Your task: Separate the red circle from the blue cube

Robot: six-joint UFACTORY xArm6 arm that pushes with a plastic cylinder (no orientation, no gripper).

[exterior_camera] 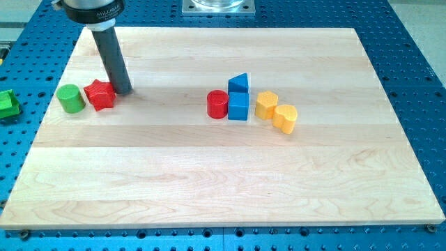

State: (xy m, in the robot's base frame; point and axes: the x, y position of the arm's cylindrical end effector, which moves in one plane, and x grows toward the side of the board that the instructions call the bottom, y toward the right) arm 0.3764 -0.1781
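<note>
Fingers do not exist on this rod, so nothing is apart or clamped; my tip (123,90) rests on the wooden board (223,188) near its left edge at the view's upper left, just beside the red star (100,95), with the green cylinder (70,98) on the star's far side. Well apart, near the board's middle, the red circle (217,104) touches the blue cube (238,107) on its left. Behind the cube sits a blue triangle (239,83); to its right lie two yellow blocks (266,104) (285,118). Bare wood spreads between tip and circle and across the view's bottom. The rod (113,59) is upright, only appearing to lean, upper end toward the view's left.
</note>
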